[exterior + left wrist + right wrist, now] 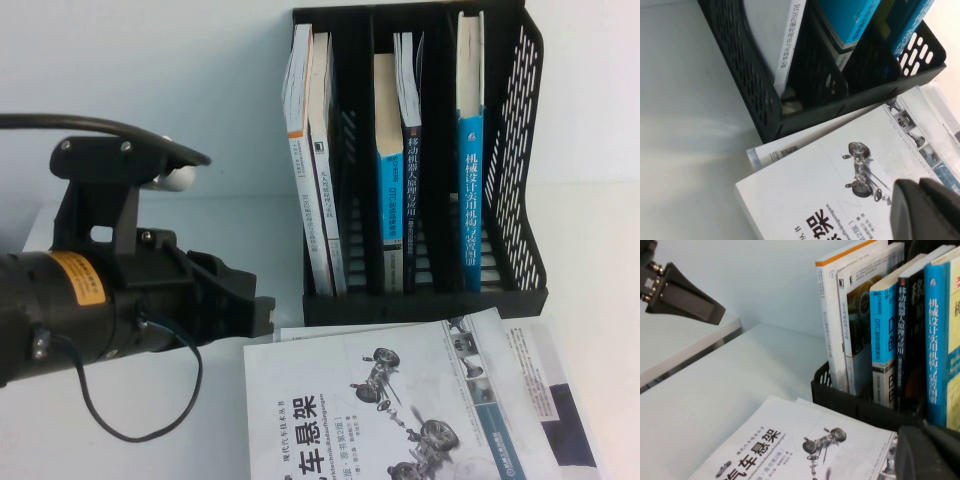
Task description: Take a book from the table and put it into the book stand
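High view: at the lower edge of the frame a white paperback with car-suspension drawings (400, 410) lies flat on the plain white surface (150, 450), stacked over other books whose edges peek out to its right. At the left, the left gripper (262, 318) hangs well above the surface beside that stack, its jaws closed on nothing. The right gripper (930, 452) shows only as a dark tip at the lower right of the right wrist view, near the stand's front; its jaws are shut on nothing. Behind the stack stands the black plastic slotted book stand with mesh sides (525, 110), holding several upright books. Among them, in the middle slot, is a dark-spined paperback with white characters (413, 215), apparently the task's book. By that, the placing looks done; only drawing the arms away remains.
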`<action>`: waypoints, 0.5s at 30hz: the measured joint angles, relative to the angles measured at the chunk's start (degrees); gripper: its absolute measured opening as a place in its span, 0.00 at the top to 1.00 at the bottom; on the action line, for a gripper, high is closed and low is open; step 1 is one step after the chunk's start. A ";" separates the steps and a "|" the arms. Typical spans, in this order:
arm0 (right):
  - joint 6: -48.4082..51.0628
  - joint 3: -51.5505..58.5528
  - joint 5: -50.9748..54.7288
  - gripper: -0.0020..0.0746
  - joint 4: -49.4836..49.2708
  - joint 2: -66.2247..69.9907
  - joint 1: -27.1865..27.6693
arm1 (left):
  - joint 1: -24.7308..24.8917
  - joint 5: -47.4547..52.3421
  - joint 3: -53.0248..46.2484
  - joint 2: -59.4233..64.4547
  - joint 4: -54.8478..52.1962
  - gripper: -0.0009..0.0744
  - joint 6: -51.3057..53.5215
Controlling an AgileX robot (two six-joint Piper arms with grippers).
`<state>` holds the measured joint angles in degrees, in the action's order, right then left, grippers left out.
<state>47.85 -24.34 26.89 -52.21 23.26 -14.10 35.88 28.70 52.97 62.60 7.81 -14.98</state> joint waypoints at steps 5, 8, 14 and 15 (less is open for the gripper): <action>0.00 1.42 0.18 0.98 0.00 0.00 0.00 | 0.00 -0.09 0.00 0.00 0.00 0.99 0.22; 0.00 1.47 0.24 0.98 0.00 0.00 0.00 | -0.13 -0.09 0.00 -0.25 -2.50 0.99 1.27; 0.00 1.47 0.24 0.98 0.00 0.00 0.00 | -7.17 -0.09 0.00 -4.95 -21.29 0.99 8.68; 0.00 1.47 0.24 0.98 0.00 0.00 0.00 | -8.59 -0.09 0.00 -6.19 -22.46 0.99 8.99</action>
<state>47.85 -22.87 27.13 -52.21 23.26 -14.10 27.30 28.61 52.97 56.41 -14.66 -5.99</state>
